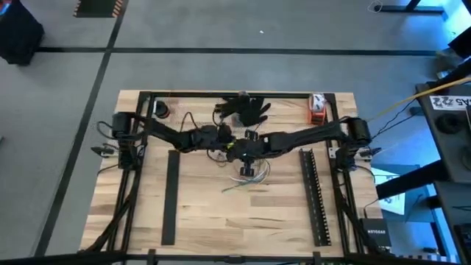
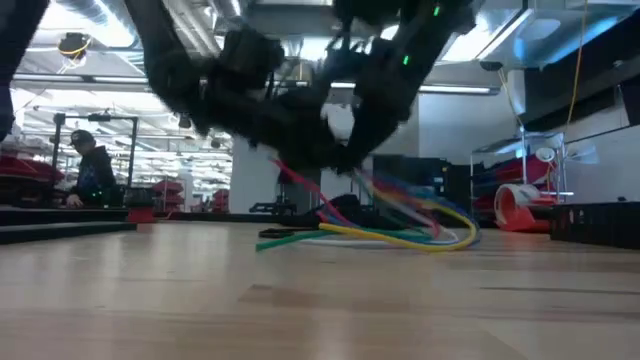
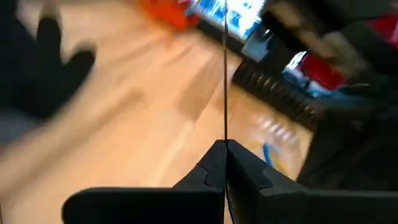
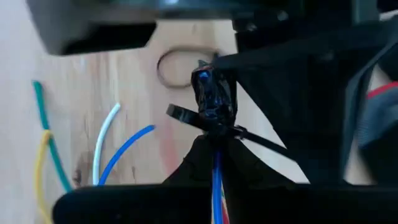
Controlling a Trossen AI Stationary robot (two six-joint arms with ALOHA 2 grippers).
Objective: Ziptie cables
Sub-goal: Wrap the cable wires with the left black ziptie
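Note:
The cables (image 2: 400, 232), a bundle of coloured wires, rise from the table up to my two grippers at mid-table. In the right wrist view a black zip tie (image 4: 214, 127) circles the bundle just past my right gripper (image 4: 214, 155), which is shut on the cables. The bundle's short dark end (image 4: 211, 93) sticks out beyond the tie. Loose green, yellow, white and blue ends (image 4: 106, 149) lie on the wood. My left gripper (image 3: 224, 152) is shut on a thin dark strip (image 3: 224, 74), the tie's tail. In the high view the grippers (image 1: 235, 146) nearly meet above the cables (image 1: 249, 175). My left gripper pinches the thin dark strip (image 3: 224, 134) between its two fingertips. The strip runs straight and taut away from the fingers, clear of the table. My right gripper pinches the bundled cables (image 4: 216, 163) between its two fingers, just behind the zip tie. The held part is lifted, and the cables' free ends (image 2: 440, 238) trail down onto the table.
Two long black slotted bars (image 1: 171, 195) (image 1: 313, 193) lie left and right of the work spot. A black glove-like object (image 1: 244, 110) and an orange item (image 1: 316, 107) sit near the far edge. Bare wood (image 1: 243, 221) spreads toward the near edge.

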